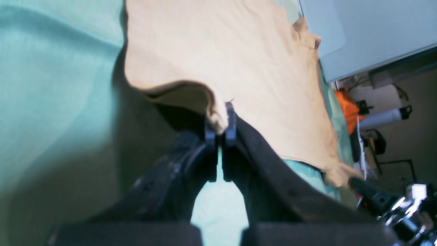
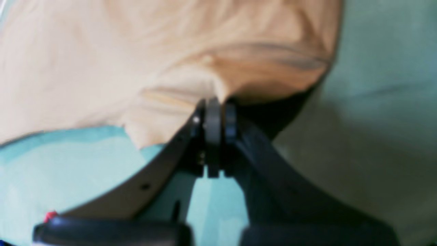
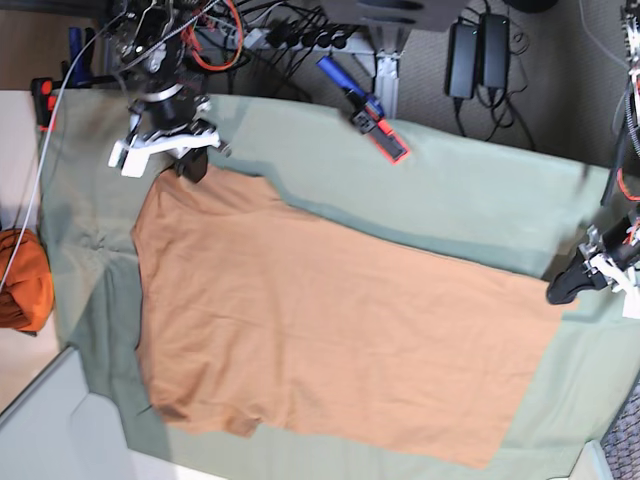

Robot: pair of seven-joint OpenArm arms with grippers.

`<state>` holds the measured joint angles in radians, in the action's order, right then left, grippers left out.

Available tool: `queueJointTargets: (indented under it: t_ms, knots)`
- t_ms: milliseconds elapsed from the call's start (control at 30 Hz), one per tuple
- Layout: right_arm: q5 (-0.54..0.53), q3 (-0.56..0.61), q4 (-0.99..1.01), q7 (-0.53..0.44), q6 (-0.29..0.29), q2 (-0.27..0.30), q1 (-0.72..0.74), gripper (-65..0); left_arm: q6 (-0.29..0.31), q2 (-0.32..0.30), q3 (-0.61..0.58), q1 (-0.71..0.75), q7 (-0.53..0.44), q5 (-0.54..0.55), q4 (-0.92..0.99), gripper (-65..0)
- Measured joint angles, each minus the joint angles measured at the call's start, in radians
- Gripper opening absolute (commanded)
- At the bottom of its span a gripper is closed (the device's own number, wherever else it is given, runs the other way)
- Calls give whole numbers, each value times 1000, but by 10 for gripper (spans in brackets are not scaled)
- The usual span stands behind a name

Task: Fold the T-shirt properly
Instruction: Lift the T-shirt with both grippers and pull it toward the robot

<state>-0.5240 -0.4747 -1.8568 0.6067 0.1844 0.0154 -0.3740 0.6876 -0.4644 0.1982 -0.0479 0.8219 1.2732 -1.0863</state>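
Note:
The peach-tan T-shirt [image 3: 330, 330] lies partly on the sage-green table cloth [image 3: 450, 200], its back edge held up by both my grippers, with its sleeves toward the left and its hem toward the right. My right gripper [image 3: 190, 165] is at the shirt's upper left corner. In the right wrist view the gripper [image 2: 216, 109] is shut on a fold of the shirt [image 2: 102, 61]. My left gripper [image 3: 562, 292] is at the hem's far right corner. In the left wrist view the gripper [image 1: 221, 123] is shut on the shirt's edge [image 1: 239, 51], which is lifted a little off the cloth.
A bright orange cloth bundle [image 3: 20, 280] sits off the cloth's left edge and also shows in the left wrist view [image 1: 346, 109]. A red and blue tool [image 3: 375, 120] lies at the cloth's back edge among cables. A pale panel [image 3: 50, 430] is at the front left.

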Motion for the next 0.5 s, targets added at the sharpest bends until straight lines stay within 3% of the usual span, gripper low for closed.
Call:
queueJointTargets:
  t_ms: [133,500]
  knots:
    - [-2,0,0,0,1,1,72,-650,0,31,-1,-19,-30,-54,0,-650]
    - [35,0,66,-2,3,1,225,-650,-2,43,-3,-101,-133,-236,1,-650]
